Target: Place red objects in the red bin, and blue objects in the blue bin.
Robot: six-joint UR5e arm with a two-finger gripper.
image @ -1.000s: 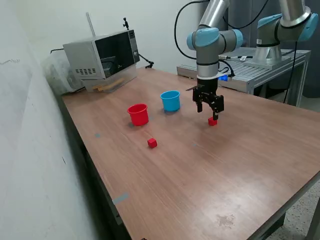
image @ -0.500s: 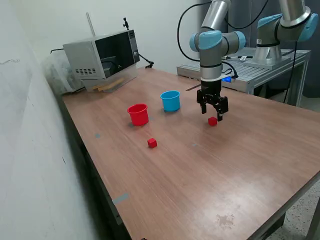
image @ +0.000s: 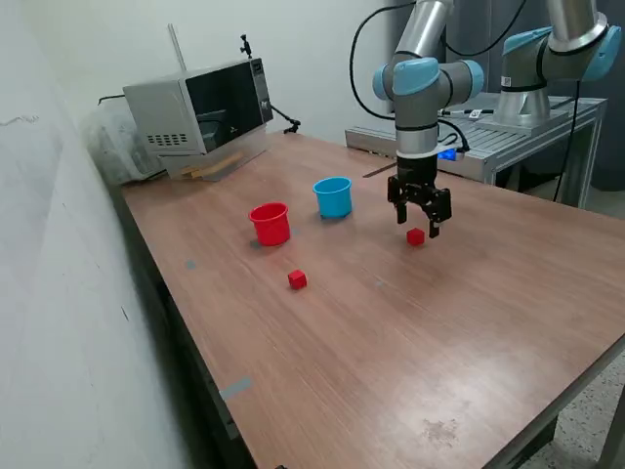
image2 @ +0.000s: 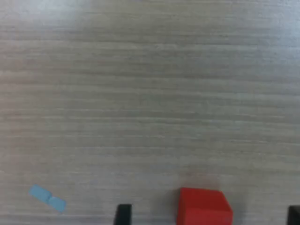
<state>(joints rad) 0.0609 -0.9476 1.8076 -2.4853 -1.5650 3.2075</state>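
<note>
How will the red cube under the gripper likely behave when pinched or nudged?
The red cube has flat faces and sharp edges, so it should slide, not roll. It looks solid, so probably stiff between the fingers of the gripper. Being small, it is likely light and may skid on the smooth table.

Two small red cubes sit flat on the table. One red cube (image: 416, 236) (image2: 204, 207) lies well to the exterior view's right of the cups. The other red cube (image: 297, 279) sits near the red cup (image: 270, 223). The light blue cup (image: 333, 196) stands upright just beside the red cup.
</note>
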